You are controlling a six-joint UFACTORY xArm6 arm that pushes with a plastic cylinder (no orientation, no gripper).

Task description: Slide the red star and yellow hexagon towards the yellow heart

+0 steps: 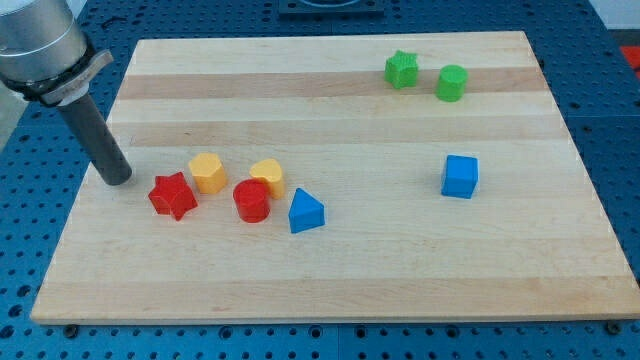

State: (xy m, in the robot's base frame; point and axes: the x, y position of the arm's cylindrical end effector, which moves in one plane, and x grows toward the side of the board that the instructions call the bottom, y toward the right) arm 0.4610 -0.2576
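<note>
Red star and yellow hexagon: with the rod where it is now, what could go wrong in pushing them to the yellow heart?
My tip sits at the view's left of the red star, apart from it. Pushing rightward, the star would likely hit the red cylinder rather than reach the yellow heart. The yellow hexagon lies off that line and might be missed. The cylinder could also shove the blue triangle.

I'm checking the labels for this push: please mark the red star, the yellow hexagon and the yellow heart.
red star point(173, 195), camera view, on its top face.
yellow hexagon point(208, 170), camera view, on its top face.
yellow heart point(267, 175), camera view, on its top face.
</note>
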